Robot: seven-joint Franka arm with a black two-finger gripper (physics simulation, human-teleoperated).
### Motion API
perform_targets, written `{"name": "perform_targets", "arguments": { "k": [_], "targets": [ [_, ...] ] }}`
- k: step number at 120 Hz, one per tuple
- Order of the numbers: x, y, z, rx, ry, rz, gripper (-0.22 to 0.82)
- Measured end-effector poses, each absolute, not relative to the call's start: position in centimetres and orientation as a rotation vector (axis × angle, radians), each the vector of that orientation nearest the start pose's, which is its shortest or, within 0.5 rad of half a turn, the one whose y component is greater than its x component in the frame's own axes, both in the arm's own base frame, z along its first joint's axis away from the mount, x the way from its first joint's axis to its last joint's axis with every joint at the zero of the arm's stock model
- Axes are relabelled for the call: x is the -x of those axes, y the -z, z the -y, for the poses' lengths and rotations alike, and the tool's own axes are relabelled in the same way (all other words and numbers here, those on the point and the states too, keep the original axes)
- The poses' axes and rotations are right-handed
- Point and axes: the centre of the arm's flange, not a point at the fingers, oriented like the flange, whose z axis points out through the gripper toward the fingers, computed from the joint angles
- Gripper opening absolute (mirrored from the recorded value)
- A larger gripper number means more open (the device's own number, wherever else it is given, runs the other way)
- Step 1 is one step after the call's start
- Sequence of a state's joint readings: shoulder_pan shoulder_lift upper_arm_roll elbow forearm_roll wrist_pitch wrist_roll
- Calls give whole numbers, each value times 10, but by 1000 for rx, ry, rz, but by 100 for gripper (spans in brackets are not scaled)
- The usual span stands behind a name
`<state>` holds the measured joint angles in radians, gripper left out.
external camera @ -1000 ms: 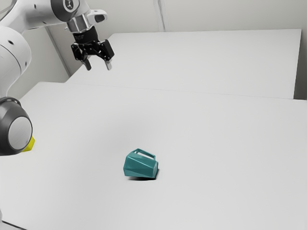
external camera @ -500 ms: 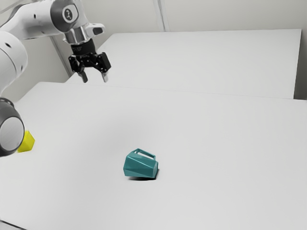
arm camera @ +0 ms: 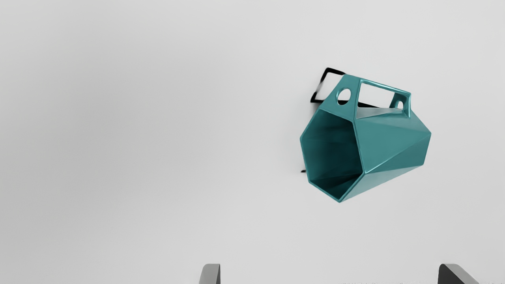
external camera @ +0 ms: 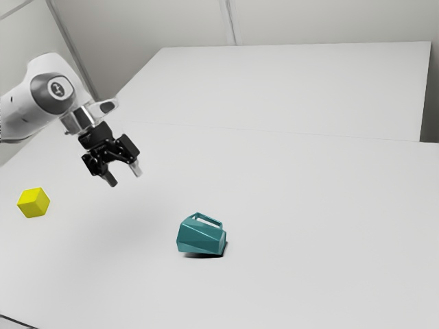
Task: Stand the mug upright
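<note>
My gripper (external camera: 124,175) hangs above the table toward the exterior view's left, its fingers wide apart with nothing between them. Lower and farther to the exterior view's right, the teal faceted mug (external camera: 200,237) lies on its side on the table, handle uppermost. In the wrist view the mug (arm camera: 390,146) turns its dark open mouth partly toward the camera, and the gripper (arm camera: 329,274) has its two fingertips far apart, with no contact with the mug.
A yellow cube (external camera: 33,203) rests on the white table (external camera: 309,226) at the exterior view's left, beyond the gripper from the mug. Pale walls (external camera: 329,24) stand behind the table.
The hand has come down and tilted, with a slight shift toward the exterior view's left. The arm has uncovered the yellow cube. The mug has stayed where it was.
</note>
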<state>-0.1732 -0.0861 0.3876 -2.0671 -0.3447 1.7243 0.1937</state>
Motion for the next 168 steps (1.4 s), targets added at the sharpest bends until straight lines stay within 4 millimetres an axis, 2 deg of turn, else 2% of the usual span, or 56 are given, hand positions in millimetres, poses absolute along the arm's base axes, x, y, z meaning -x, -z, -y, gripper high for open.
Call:
{"name": "perform_targets", "arguments": {
  "k": [13, 38, 81, 116, 168],
  "targets": [
    [-485, -430, -60, 3572, -338, 152, 60],
    [-476, -395, -49, 3597, -292, 111, 60],
    [-478, -344, -26, 3646, -206, 123, 60],
    [-473, -319, 3, 3735, -144, 162, 60],
    [-467, -299, 37, 3845, -79, 170, 60]
  ]
}}
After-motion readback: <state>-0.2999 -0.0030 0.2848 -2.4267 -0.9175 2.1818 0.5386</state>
